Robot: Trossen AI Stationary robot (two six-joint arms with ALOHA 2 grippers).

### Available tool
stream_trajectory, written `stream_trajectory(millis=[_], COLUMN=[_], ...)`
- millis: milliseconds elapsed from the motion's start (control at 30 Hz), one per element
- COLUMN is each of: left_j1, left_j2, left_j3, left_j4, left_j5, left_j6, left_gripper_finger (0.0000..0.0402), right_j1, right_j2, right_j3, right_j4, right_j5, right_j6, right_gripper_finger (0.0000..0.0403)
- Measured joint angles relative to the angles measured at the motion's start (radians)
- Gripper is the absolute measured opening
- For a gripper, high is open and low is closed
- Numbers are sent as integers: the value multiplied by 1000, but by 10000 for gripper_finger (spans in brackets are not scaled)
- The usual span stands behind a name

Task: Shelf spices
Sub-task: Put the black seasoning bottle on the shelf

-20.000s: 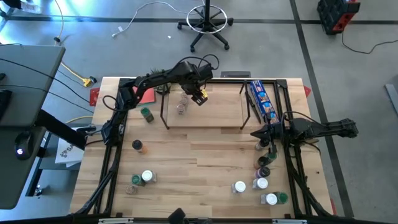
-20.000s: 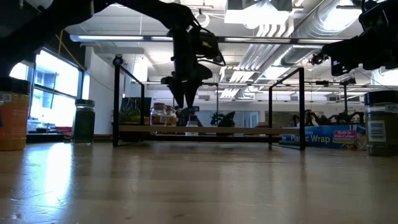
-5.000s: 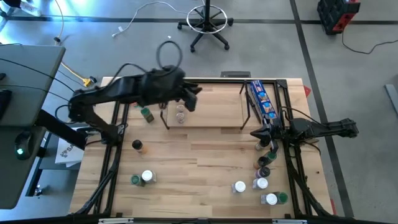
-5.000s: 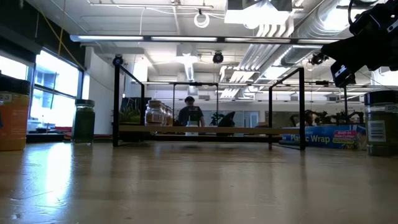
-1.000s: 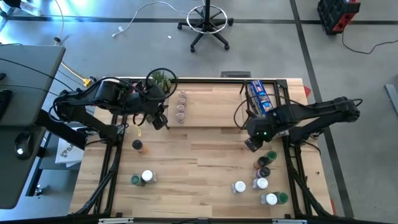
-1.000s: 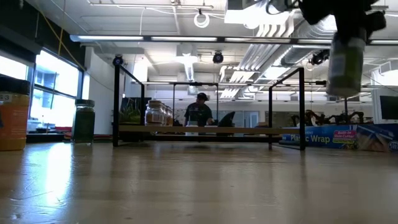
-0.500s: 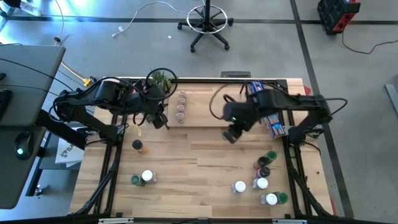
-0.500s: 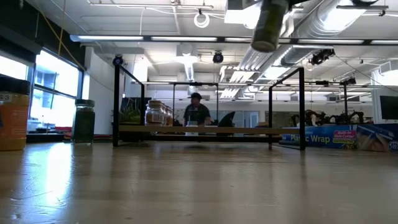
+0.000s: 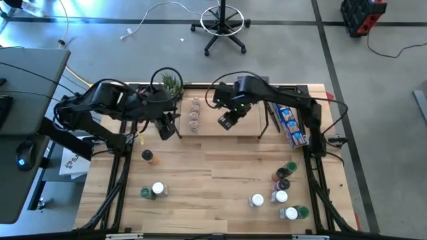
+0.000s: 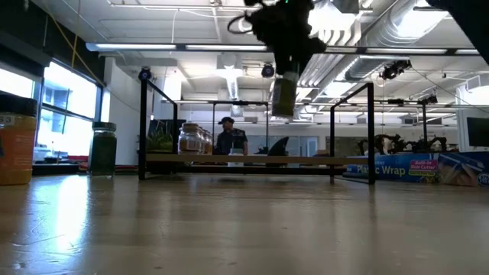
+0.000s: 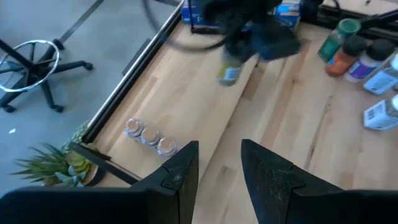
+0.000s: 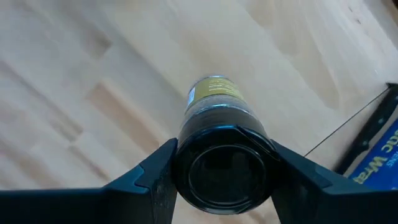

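Note:
The shelf (image 9: 208,128), a light-wood board on thin black legs, stands at the table's far middle. Four clear-lidded spices (image 9: 194,112) stand in a row on its left part, also seen in the left wrist view (image 11: 149,135). My right gripper (image 9: 227,121) hovers above the shelf's middle, shut on a black-lidded spice jar (image 10: 283,95). My left gripper (image 9: 165,128) hangs raised beside the shelf's left end, its fingers open (image 11: 219,167) with nothing between them. My right gripper pinches the jar at its black lid (image 12: 224,167), one finger (image 12: 155,177) on each side. The fingers come from above, pointing down. The jar hangs upright below them, its bottom clear of the shelf board.
An orange jar (image 9: 147,157) and two jars (image 9: 153,191) stand on the table's left. Several jars (image 9: 283,183) cluster at the near right. A blue packet (image 9: 288,119) lies right of the shelf and a small plant (image 9: 170,83) stands at its far left corner.
My right gripper has carried the black-lidded jar from the table's right side toward the left and far edge, to a place above the shelf's middle. The jar has stayed upright and clear of the table.

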Motion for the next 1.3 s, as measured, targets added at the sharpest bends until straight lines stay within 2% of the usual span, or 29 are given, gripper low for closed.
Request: stream_trajectory(millis=[467,800,1033,1300], left_j1=[-14,-14,-14,-14], left_j2=[0,0,1,1], left_j3=[2,2,2,2], left_j4=[-1,-1,0,0], left_j5=[-13,-13,-13,-12], left_j6=[1,-8,-8,-9], left_gripper_finger=[115,115,115,115], right_j1=[-73,-122,-130,-129], right_j2=[155,161,162,162], right_j3=[0,0,-7,-7], right_j4=[87,159,233,325], right_j5=[22,23,22,14], right_j6=[-116,-112,-135,-227], right_gripper_finger=[192,193,216,220])
